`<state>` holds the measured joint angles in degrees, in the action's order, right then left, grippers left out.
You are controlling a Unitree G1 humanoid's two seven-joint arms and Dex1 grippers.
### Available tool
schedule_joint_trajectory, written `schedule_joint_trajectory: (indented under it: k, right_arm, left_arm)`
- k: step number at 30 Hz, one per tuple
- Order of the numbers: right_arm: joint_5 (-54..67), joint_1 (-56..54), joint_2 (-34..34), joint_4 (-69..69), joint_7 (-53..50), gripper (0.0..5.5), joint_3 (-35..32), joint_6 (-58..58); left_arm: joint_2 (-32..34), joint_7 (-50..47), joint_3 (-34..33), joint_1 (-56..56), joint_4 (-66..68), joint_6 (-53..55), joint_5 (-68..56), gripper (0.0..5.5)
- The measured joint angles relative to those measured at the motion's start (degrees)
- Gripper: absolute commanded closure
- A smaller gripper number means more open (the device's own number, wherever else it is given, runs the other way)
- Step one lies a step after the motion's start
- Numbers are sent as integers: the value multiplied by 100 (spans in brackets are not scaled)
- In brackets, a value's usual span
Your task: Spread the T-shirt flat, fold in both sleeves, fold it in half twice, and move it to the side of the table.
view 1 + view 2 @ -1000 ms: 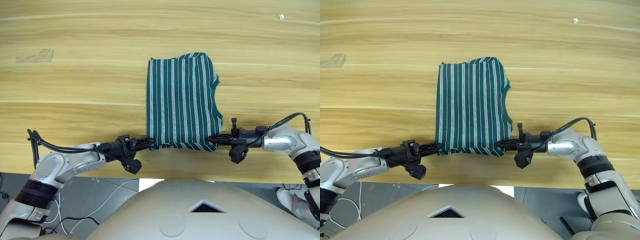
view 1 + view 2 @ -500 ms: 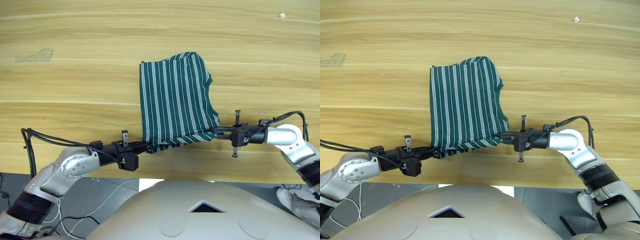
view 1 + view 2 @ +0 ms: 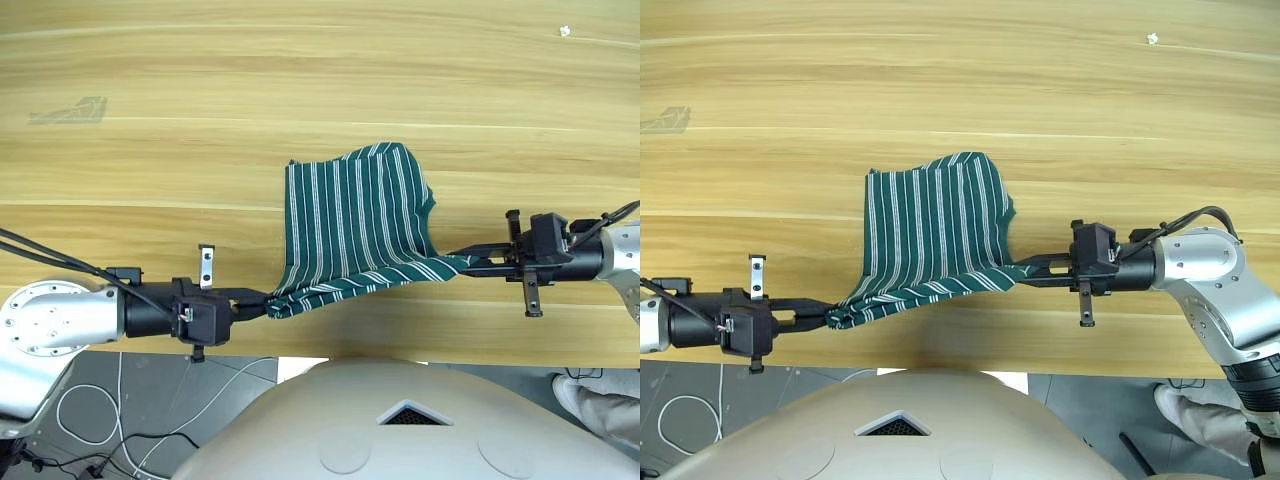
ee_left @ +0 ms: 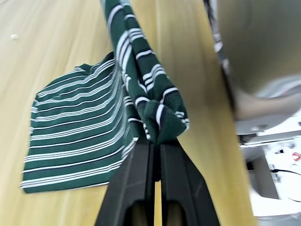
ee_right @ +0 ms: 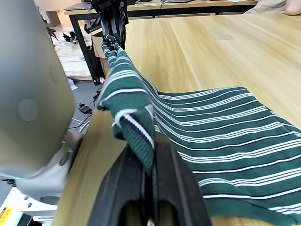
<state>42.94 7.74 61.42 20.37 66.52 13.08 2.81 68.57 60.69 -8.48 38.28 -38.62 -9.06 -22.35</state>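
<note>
clamped at both corners by the left gripper (image 3: 266,299) and right gripper (image 3: 466,263), the t-shirt (image 3: 358,215) hem should be carried over level and taut.

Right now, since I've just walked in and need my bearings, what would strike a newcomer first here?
A dark green T-shirt with white stripes lies on the light wooden table, its near edge lifted off the wood and stretched taut. The left gripper pinches its near left corner and the right gripper its near right corner.
</note>
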Motion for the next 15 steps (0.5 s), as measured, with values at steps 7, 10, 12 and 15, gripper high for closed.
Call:
schedule_joint_trajectory:
  k: [7, 10, 12, 15]
  right_arm:
    - [-871, -477, -640, -470, 46, 550, -92, -2]
    - [-1259, -1152, -1108, -1040, -15, 550, -19, 2]
    - [-1715, -1929, -1614, -1851, -29, 550, 166, 17]
    - [-2080, -2708, -2170, -2805, -23, 550, 299, 0]
  left_arm:
    - [-368, -82, 87, -828, 296, 199, 413, 550]
    - [-600, -322, 344, -1698, 680, 328, 683, 550]
    - [-1045, -638, 770, -2813, 1339, 409, 1188, 550]
    - [-1487, -867, 1304, -3741, 2170, 388, 1822, 550]
